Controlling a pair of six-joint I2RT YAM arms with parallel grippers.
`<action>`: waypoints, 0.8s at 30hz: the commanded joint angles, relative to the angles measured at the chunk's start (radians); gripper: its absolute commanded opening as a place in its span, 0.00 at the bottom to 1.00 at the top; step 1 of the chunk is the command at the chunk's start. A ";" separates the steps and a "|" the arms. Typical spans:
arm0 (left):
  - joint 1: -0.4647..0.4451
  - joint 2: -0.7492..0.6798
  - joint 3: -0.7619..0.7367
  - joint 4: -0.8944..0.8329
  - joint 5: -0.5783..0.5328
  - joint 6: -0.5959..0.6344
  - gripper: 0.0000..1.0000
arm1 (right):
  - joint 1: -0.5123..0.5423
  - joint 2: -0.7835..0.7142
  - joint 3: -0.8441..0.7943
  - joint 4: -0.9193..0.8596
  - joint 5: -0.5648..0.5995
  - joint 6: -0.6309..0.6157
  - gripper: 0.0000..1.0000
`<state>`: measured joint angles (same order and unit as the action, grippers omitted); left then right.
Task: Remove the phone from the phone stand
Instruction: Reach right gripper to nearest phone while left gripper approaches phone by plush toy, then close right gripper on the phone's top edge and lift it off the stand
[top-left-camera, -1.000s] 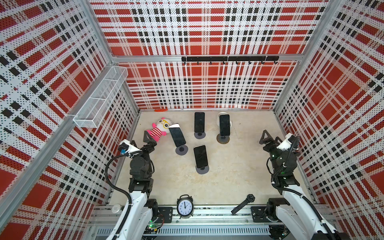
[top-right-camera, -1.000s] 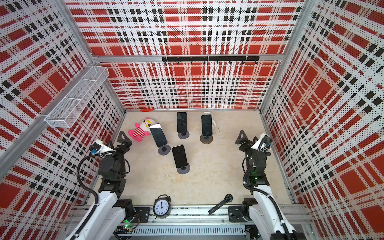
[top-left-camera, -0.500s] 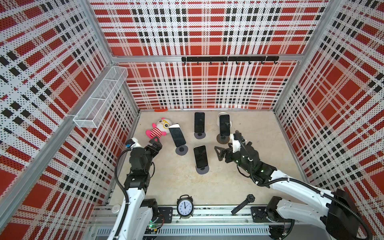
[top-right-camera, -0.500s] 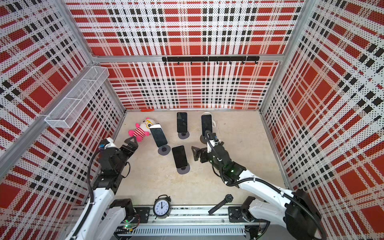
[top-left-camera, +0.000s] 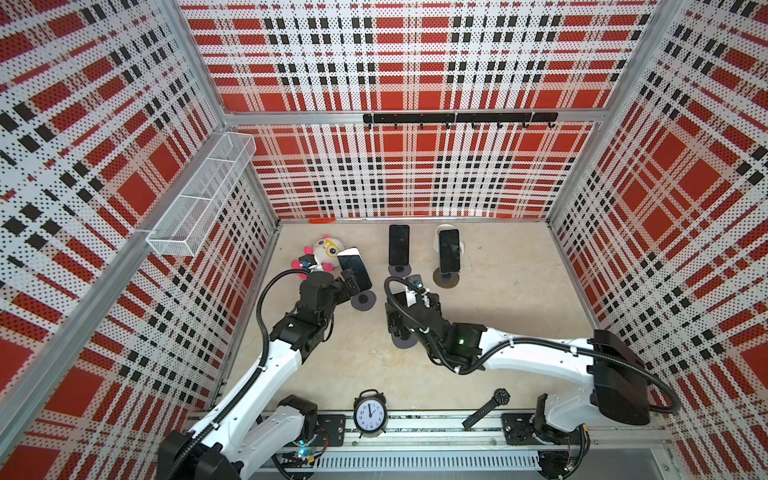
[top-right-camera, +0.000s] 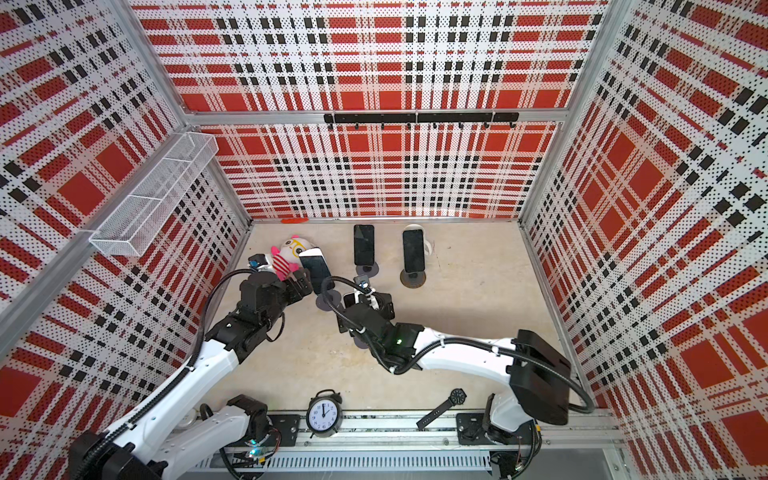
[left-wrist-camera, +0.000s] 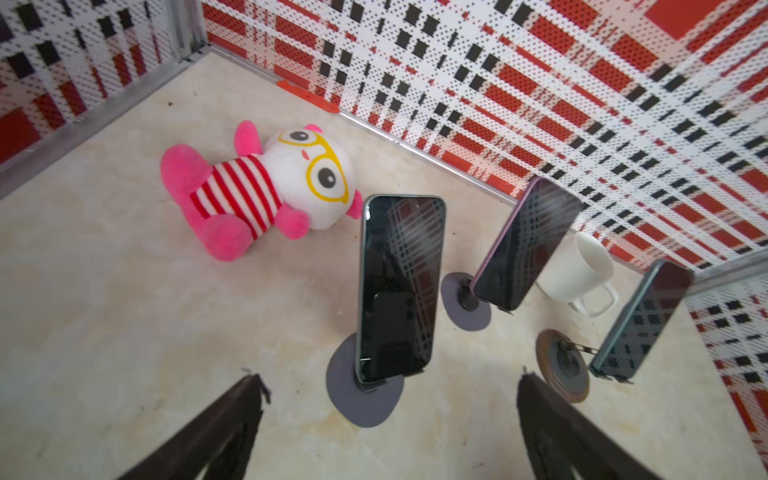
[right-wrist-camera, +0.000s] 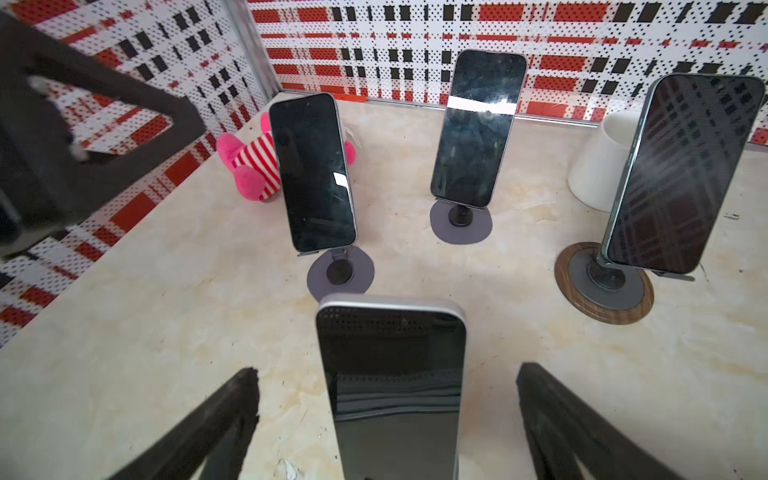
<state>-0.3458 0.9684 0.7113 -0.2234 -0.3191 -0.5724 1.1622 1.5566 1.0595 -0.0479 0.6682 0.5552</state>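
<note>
1. At the far left, a pink plush toy (left-wrist-camera: 257, 191) lies on the table (left-wrist-camera: 124, 311). It is just behind the left phone (left-wrist-camera: 401, 286). The job does not need the toy.
2. The left end effector (left-wrist-camera: 390, 380) is spread wide and holds nothing. It points at the left phone, which leans back on its gray stand (left-wrist-camera: 353, 399). The fingers are near the phone's bottom edge but do not touch it.
3. The right end effector (right-wrist-camera: 386, 372) is spread wide too, and it is empty. The front phone (right-wrist-camera: 392, 386) stands between its two fingers (right-wrist-camera: 216, 424), with a gap on each side. In a top view, that phone's round base (top-left-camera: 403, 341) peeks out under the arm.
4. At the back, a middle phone (right-wrist-camera: 478, 129) and a right phone (right-wrist-camera: 685, 174) sit on their own stands, well apart from both arms. A white cup (right-wrist-camera: 598, 166) stands behind the right phone.
5. I think the step now is reaching in and getting ready to grab. All four phones are on their stands.
6. The right arm looks closest to a grab. Next, it should squeeze the front phone by its long side edges.
7. Then it should lift the phone up and out, not push it, or the stand may tip. The left arm should go a bit closer first.
</note>
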 joint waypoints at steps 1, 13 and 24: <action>0.006 0.002 0.005 -0.021 -0.083 -0.014 0.98 | 0.002 0.077 0.066 -0.066 0.078 0.044 1.00; 0.010 -0.021 -0.016 0.007 -0.098 -0.070 0.98 | -0.005 0.171 0.186 -0.141 0.088 0.062 1.00; 0.010 -0.022 -0.031 0.021 -0.080 -0.083 0.98 | -0.043 0.160 0.180 -0.189 0.030 0.068 1.00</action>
<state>-0.3408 0.9604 0.6922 -0.2237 -0.3992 -0.6441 1.1221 1.7157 1.2358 -0.2016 0.7040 0.6144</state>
